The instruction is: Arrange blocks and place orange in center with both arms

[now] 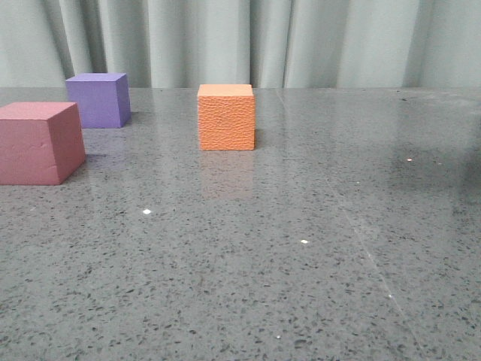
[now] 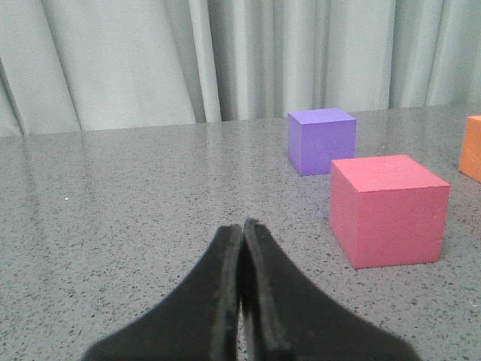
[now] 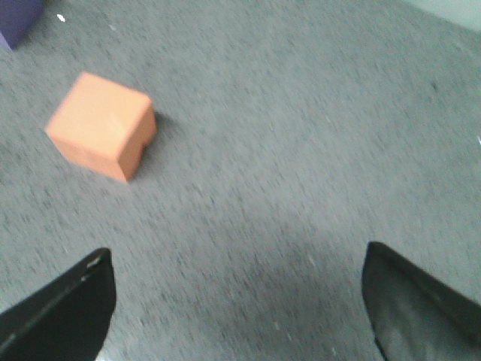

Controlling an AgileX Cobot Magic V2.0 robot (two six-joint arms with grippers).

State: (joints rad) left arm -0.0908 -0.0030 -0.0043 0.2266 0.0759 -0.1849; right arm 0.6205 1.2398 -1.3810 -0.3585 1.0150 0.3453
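In the front view the orange block [image 1: 225, 117] stands on the gray table [image 1: 301, 248] just left of center in the upper half, free of both grippers. The purple block [image 1: 98, 99] sits at upper left, the pink-red block [image 1: 39, 142] below it at the left edge. The left gripper [image 2: 242, 286] has its fingers pressed together, holding nothing. The right gripper [image 3: 240, 301] has its fingers spread wide over bare table, the orange block in the upper left of its view.

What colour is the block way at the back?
Purple block, clearest in the left wrist view.
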